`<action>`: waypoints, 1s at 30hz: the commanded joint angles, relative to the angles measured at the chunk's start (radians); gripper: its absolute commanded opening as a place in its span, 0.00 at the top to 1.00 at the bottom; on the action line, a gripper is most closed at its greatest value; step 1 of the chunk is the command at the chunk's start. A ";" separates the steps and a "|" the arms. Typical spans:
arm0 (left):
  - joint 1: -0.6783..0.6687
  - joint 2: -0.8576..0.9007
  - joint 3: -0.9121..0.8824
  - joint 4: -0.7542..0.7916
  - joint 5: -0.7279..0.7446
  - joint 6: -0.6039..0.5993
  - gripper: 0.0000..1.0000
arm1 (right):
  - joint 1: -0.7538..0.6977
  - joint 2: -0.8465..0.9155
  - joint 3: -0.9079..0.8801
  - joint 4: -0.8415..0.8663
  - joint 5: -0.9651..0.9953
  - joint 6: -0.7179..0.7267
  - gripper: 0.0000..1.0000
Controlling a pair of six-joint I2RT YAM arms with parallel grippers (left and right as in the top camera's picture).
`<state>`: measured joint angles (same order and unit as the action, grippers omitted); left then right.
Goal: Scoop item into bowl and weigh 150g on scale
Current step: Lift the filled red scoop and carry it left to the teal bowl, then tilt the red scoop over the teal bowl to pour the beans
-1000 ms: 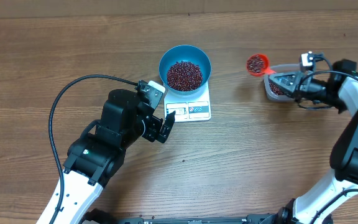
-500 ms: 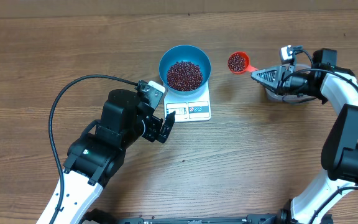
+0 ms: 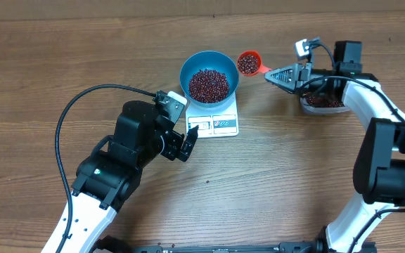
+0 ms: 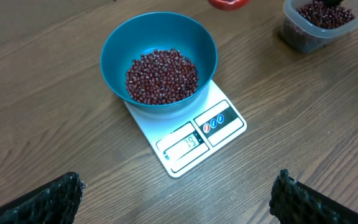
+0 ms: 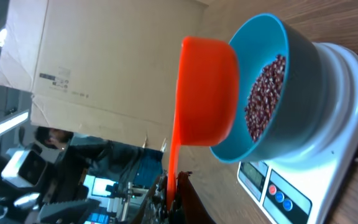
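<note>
Right gripper point(image 3: 278, 74) clamps the handle of the loaded scoop point(image 3: 247, 62), its cup just beside the bowl point(image 3: 209, 57) at 2 o'clock. The bowl, holding beans point(image 3: 209, 85), sits on the scale point(image 3: 223, 124). Left gripper point(image 3: 187, 143), spread wide and empty, hangs at the scale's 7 o'clock.

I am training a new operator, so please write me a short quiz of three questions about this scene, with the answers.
1. True or false: the blue bowl stands on the scale.
2. What does the right pincer hold? A) the orange scoop loaded with beans; B) the bowl; C) nothing.
3. Fill in: the left pincer is ___, holding nothing.
Key: 1 true; 2 A; 3 open.
</note>
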<state>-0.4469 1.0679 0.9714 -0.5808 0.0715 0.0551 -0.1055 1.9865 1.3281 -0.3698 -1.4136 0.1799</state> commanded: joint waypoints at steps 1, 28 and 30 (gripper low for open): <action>0.002 0.006 0.021 0.001 0.006 -0.010 0.00 | 0.040 0.007 0.003 0.051 0.019 0.088 0.96; 0.002 0.006 0.021 0.001 0.006 -0.010 0.00 | 0.240 0.007 0.003 0.174 0.433 -0.431 0.96; 0.002 0.006 0.021 0.002 0.006 -0.010 0.00 | 0.241 0.007 0.003 0.207 0.433 -0.482 0.96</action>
<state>-0.4469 1.0679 0.9714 -0.5804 0.0715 0.0551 0.1310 1.9873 1.3281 -0.1993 -1.0004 -0.1329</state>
